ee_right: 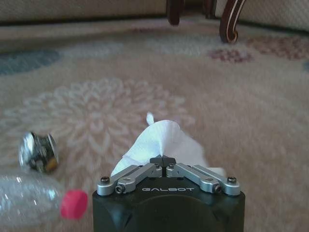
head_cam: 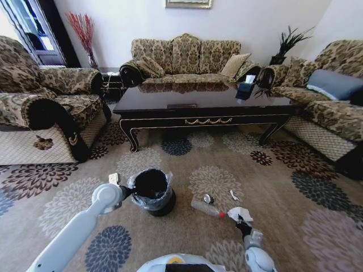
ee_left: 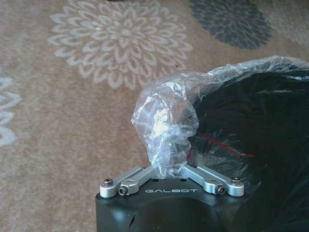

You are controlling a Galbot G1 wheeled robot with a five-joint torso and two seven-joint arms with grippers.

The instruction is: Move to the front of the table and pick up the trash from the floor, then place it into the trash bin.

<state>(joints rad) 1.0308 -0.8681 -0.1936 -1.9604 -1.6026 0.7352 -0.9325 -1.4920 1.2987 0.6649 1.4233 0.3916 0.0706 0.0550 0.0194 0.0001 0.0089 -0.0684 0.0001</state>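
Right gripper (head_cam: 243,223): low over the floor (head_cam: 272,187), closed on the paper piece (head_cam: 240,213). Bottle (head_cam: 206,208): lying just left of this gripper, cap end nearest it. Small round item (head_cam: 209,199): beyond the bottle. Small bit (head_cam: 233,195): ahead of the gripper. Trash bin (head_cam: 152,191): farther left, past the bottle. Left gripper (head_cam: 129,191): at the bin's left rim, clamped on its bag liner (ee_left: 166,121). Table (head_cam: 198,105): well ahead of both grippers.

patterned sofas (head_cam: 184,56) at nine, twelve and three o'clock; white wall (head_cam: 249,20) behind; window (head_cam: 31,28) at ten.
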